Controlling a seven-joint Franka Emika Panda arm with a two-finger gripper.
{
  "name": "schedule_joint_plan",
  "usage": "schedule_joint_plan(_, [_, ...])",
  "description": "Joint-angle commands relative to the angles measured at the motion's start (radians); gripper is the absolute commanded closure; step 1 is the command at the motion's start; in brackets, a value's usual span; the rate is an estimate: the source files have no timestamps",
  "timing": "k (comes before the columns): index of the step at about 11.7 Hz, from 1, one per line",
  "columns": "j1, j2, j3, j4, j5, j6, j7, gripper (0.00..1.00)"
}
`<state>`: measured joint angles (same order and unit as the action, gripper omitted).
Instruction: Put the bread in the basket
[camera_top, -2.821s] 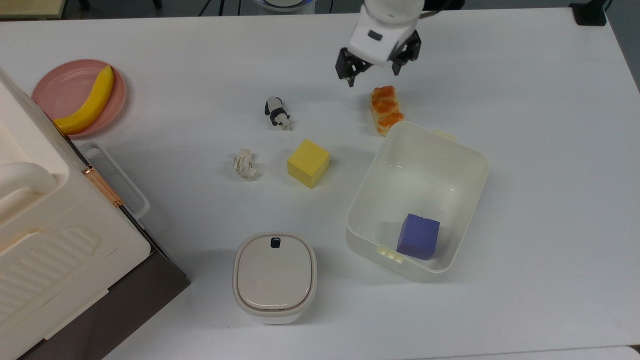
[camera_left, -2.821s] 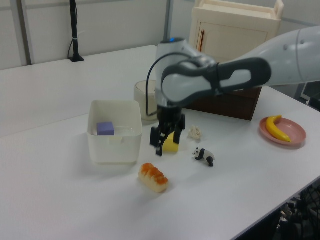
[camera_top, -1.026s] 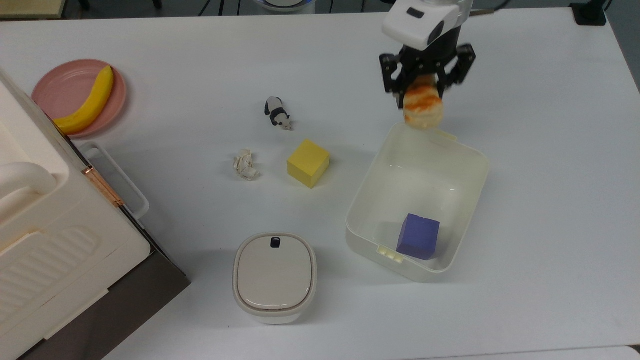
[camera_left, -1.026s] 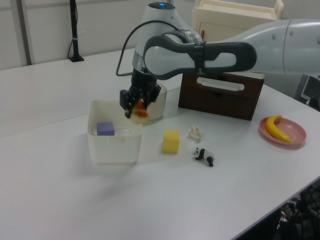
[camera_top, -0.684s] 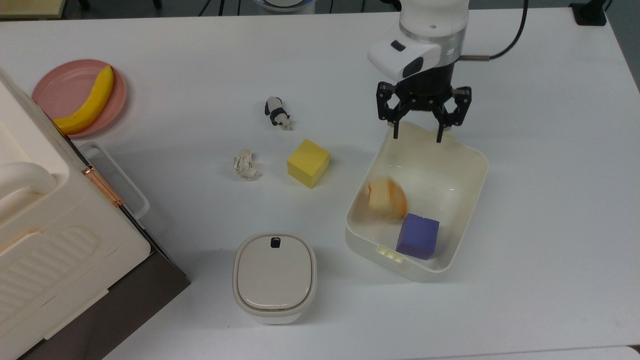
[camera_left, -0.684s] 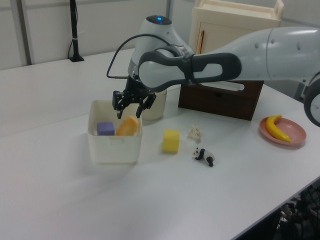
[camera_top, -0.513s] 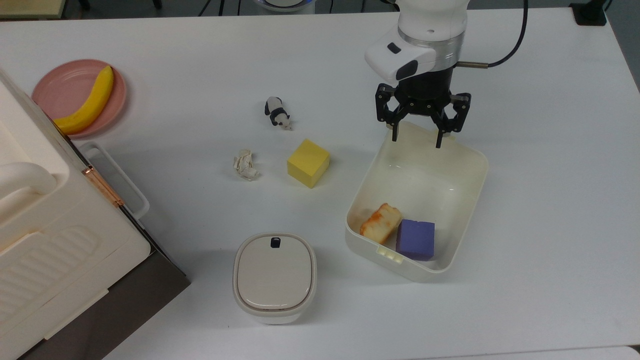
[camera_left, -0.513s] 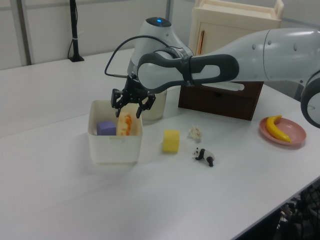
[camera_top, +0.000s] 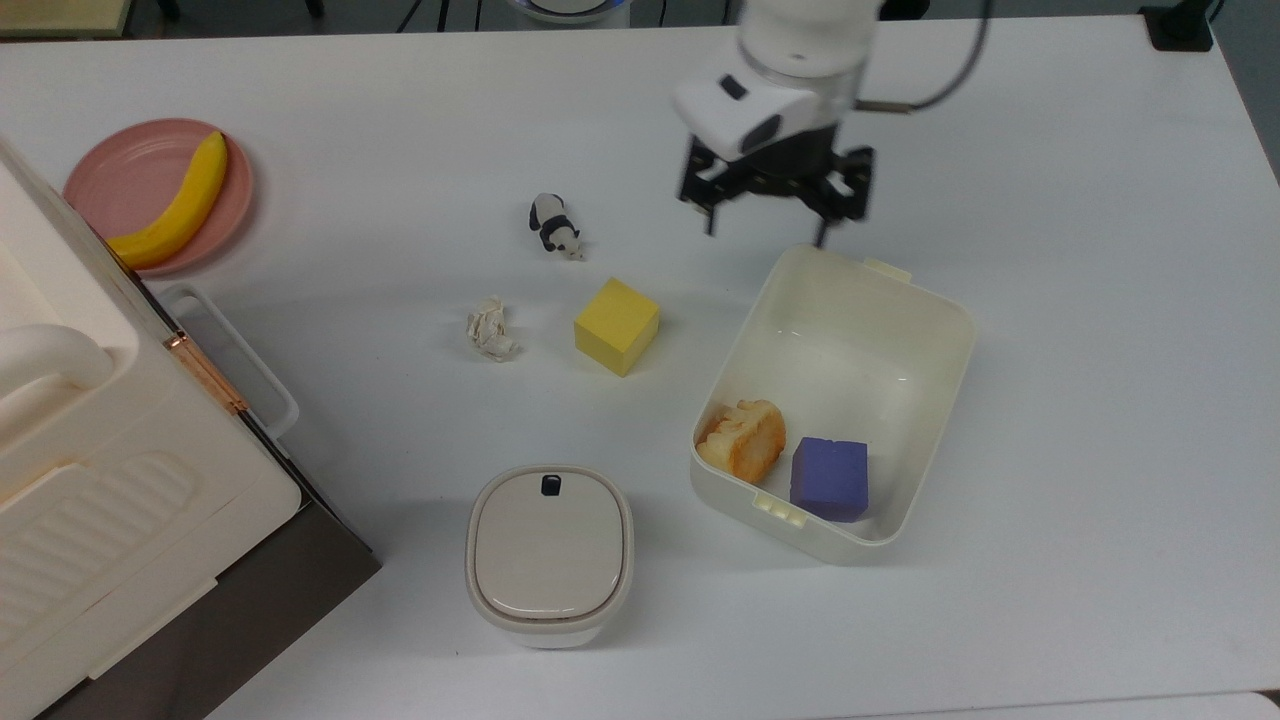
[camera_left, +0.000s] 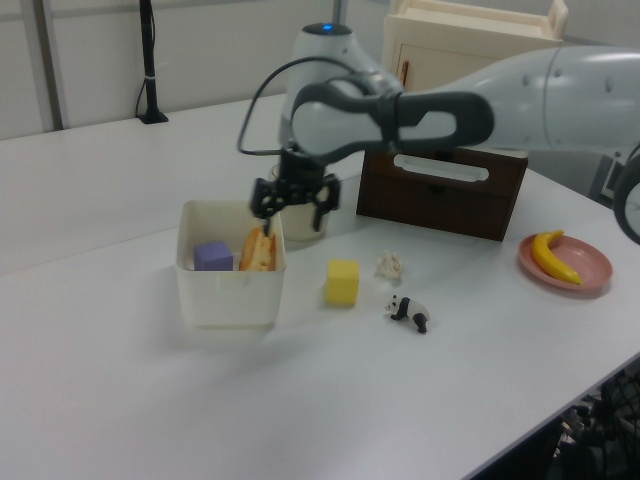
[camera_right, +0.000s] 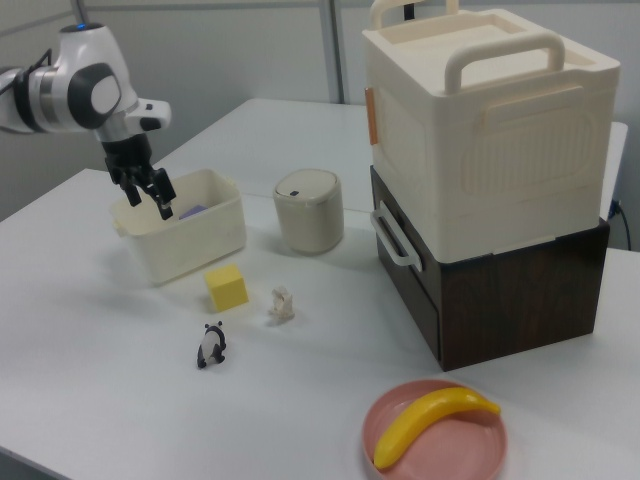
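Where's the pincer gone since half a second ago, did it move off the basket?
Yes. In the top view the open pincer has shifted toward the top view's left and up, from over the basket rim to outside it, above the table.

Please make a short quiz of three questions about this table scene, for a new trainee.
1. True or false: the bread lies inside the basket.
2. What is next to the bread in the basket? A) a purple cube B) a banana C) a toy panda
3. Fill in the missing word: the gripper is open and holds ______.

Key
1. True. The bread lies on the basket floor, against the wall at the top view's left.
2. A. The purple cube sits beside it; the banana is on the pink plate and the toy panda stands on the table.
3. Nothing. It is above the table, just outside the basket's rim.
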<state>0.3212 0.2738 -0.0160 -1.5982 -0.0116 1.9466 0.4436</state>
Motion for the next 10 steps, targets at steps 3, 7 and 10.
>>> schedule_joint_plan(3, [-0.132, -0.128, -0.018, -0.019, -0.004, -0.259, -0.363, 0.0])
schedule_joint_plan(7, [-0.195, -0.15, -0.019, -0.019, -0.002, -0.253, -0.393, 0.0])
schedule_joint_plan(10, [-0.197, -0.16, -0.019, -0.019, -0.004, -0.258, -0.385, 0.0])
